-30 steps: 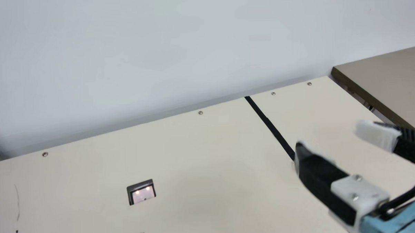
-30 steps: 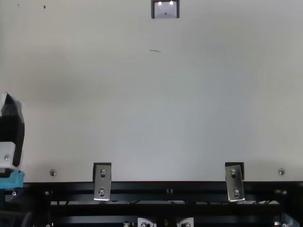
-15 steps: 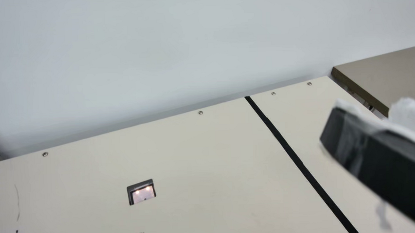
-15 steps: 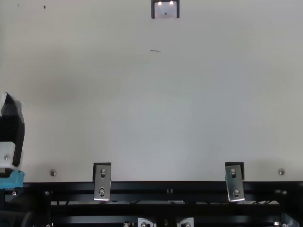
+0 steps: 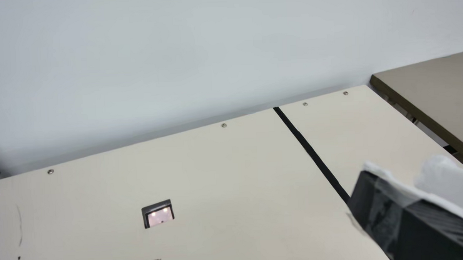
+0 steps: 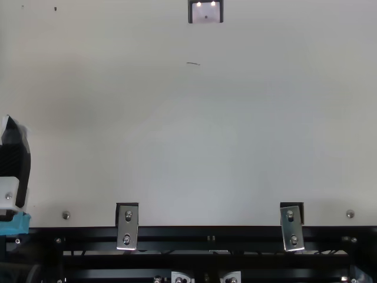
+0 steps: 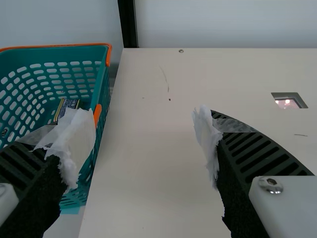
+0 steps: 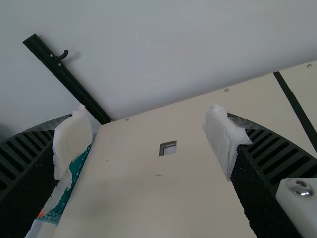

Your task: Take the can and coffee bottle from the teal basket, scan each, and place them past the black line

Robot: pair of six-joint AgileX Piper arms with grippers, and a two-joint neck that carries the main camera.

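The left end effector (image 6: pixel 15 159) is wide open over the counter (image 6: pixel 177 130); the right end effector (image 5: pixel 400 178) gapes wide too.

Bench (image 5: pixel 217 176), far edge as 12 o'clock. Wall (image 5: pixel 213 50): 12 o'clock, behind bench. Scanner (image 5: pixel 157 214): set in bench. Line (image 5: pixel 309 148): on bench, 3 o'clock from scanner. Side table (image 5: pixel 438 88): 3 o'clock, past line. Basket (image 7: pixel 101 94): 9 o'clock, beside bench; item (image 7: pixel 67 105) inside.
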